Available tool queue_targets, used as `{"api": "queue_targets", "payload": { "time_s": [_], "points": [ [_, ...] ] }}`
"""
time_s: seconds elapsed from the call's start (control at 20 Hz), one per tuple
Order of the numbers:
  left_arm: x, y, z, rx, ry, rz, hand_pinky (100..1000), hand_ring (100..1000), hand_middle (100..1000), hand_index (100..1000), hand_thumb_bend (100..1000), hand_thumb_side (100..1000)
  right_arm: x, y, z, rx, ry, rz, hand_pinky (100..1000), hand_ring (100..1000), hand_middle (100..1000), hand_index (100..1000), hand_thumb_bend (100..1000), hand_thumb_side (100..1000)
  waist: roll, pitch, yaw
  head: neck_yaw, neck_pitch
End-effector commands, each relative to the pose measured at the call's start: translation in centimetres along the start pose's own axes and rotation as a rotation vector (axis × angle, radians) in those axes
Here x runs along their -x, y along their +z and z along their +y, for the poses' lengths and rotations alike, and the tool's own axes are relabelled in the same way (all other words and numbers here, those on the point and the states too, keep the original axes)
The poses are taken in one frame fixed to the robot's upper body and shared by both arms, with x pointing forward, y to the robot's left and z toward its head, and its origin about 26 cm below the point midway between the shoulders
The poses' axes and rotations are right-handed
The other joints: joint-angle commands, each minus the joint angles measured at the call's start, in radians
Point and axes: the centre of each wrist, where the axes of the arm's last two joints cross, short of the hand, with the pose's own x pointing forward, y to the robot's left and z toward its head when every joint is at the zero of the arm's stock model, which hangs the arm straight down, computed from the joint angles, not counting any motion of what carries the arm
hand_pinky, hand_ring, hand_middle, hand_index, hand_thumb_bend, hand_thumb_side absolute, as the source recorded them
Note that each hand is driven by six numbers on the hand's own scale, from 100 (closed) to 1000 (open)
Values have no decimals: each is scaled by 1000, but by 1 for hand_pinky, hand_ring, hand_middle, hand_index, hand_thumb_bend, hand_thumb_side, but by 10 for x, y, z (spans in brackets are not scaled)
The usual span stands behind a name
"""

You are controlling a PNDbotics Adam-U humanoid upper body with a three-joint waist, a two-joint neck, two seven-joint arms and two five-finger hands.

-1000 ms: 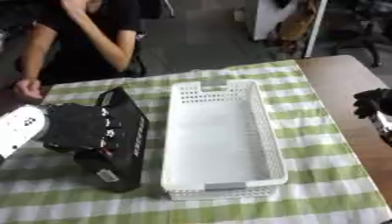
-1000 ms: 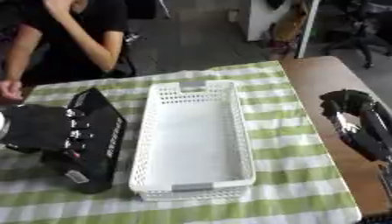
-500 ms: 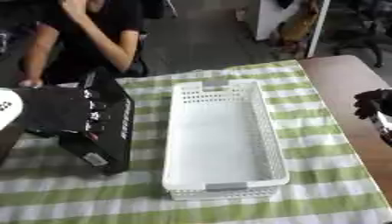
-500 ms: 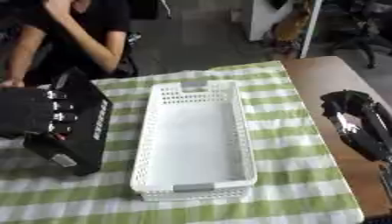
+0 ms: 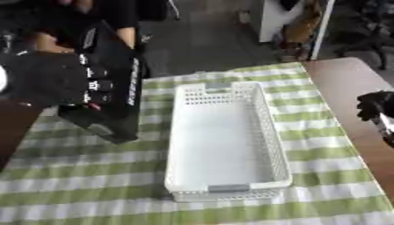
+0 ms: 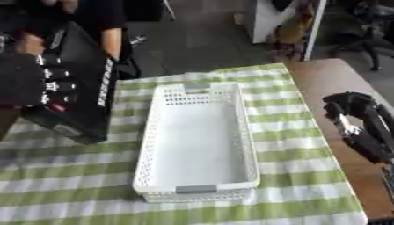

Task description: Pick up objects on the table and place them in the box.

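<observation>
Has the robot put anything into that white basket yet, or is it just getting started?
Nothing is done yet: the white basket is empty. In hand: the left hand grips a black box-like object and holds it in the air left of the basket. Left: putting it inside. The right hand rests idle at the table's right edge.

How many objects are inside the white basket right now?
0. The white basket is empty; the only object seen, a black box, is held up by the left hand left of it.
</observation>
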Motion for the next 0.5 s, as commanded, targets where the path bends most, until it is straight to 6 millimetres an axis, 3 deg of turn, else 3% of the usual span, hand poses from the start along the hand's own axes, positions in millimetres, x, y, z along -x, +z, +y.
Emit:
{"api": "queue_targets", "payload": {
  "time_s": [0.05, 0.3, 0.5],
  "points": [
    [17, -15, 25, -89, -57, 9, 496, 354, 360, 465, 518, 100, -3, -1, -7, 3, 23, -13, 509, 536, 563, 721, 244, 742, -5, -14, 1, -16, -20],
    [26, -51, 43, -202, -53, -43, 498, 351, 360, 460, 497, 100, -3, -2, -6, -2, 17, -17, 508, 536, 563, 721, 245, 742, -9, -15, -6, -18, -21],
    [22, -73, 42, -240, -8, -96, 501, 350, 362, 457, 469, 100, -4, -3, -4, -6, 12, -22, 508, 536, 563, 721, 245, 741, -11, -14, -14, -13, -21]
  ]
}}
